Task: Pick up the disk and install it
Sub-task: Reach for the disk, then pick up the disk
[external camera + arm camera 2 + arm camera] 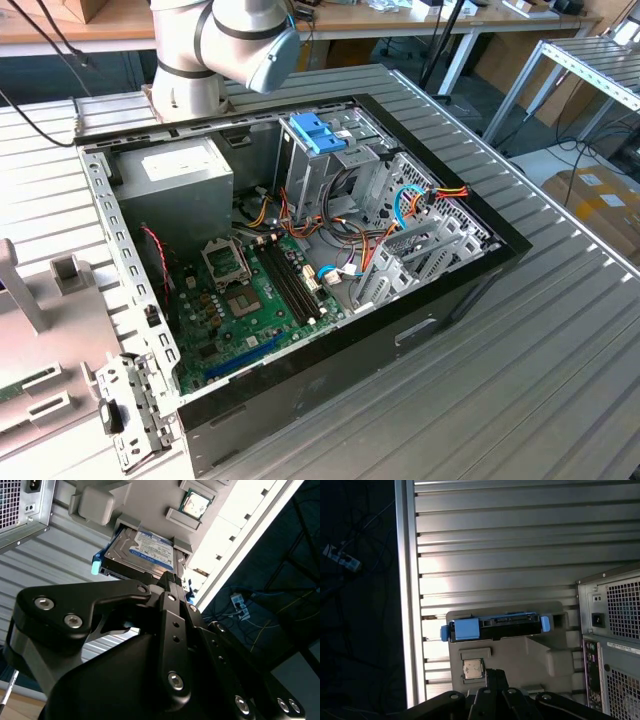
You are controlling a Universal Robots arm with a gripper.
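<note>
second wrist view: disk (148, 551) in grey holder (95, 504)

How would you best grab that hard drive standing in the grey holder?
Probably grip the disk across its thickness, coming down onto its upper edge. It stands on edge, label to the side, in the grey holder, and the broad faces stand uncovered on both sides, so they look free to pinch.

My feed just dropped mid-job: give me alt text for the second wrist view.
The disk stands on edge in a grey holder on the ribbed metal table, with the black gripper in the foreground, its tip close by the disk's edge. A processor chip sits in the holder beyond it; the computer case stands alongside, rear panel showing.
</note>
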